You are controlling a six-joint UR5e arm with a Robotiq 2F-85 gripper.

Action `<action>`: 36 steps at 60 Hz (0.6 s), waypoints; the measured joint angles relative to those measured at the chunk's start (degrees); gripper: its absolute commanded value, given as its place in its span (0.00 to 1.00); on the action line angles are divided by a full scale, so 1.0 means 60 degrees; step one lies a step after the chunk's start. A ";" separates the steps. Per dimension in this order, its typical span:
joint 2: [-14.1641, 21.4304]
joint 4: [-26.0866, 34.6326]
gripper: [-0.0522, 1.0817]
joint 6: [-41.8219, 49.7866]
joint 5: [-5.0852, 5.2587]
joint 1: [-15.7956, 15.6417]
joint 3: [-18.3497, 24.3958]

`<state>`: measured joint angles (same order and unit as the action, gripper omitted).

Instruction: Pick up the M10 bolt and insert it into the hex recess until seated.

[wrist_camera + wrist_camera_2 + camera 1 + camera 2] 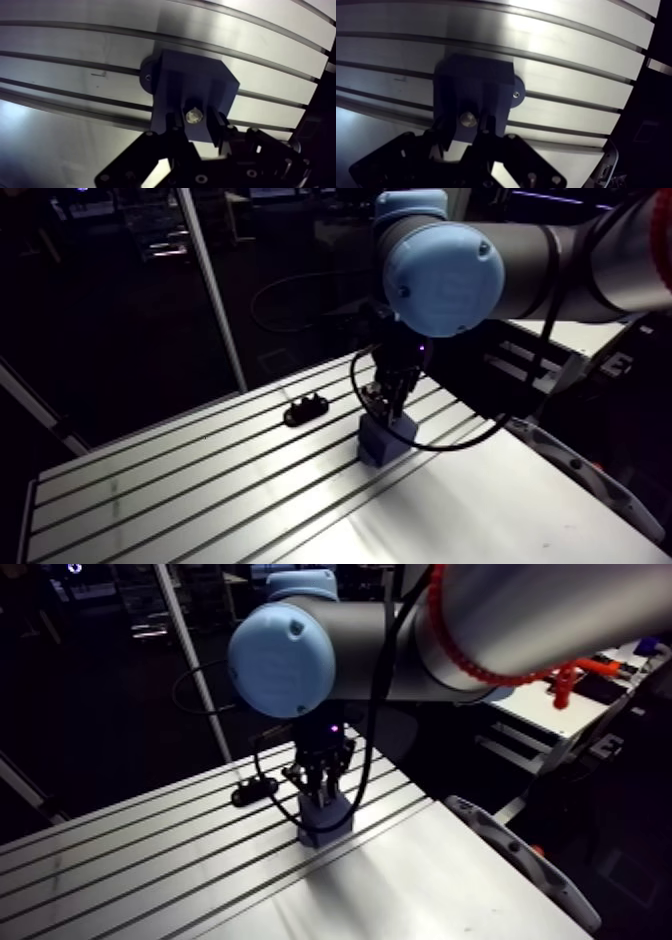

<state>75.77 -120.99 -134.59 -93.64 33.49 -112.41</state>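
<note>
Closest to the lens, the dark gripper (pixel 196 131) comes up into the wrist view with its jaws set close on either side of the bolt (pixel 194 116), pinching it. Only one round, dull-silver end of the bolt shows, seen end-on, and I cannot tell whether it is the head or the tip. Its long axis therefore runs away from the camera, straight down between the jaws toward the blue block (pixel 200 80) directly beneath. That block sits on the slotted counter (pixel 75 55), with a small round ear and a screw at one side. The hex recess is hidden under bolt and jaws, so how deep the bolt sits cannot be told. The coming push, I judge, depends on that axis standing plumb over the recess. A small black part (pixel 306 408) lies apart on the counter.
</note>
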 measured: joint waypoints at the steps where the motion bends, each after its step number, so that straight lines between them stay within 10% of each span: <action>1: 0.0001 0.0000 0.59 0.0000 0.0000 0.0000 0.0000; 36: 0.0003 -0.0001 0.63 0.0002 -0.0012 -0.0012 -0.0011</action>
<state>75.79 -120.99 -134.58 -93.71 33.42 -112.48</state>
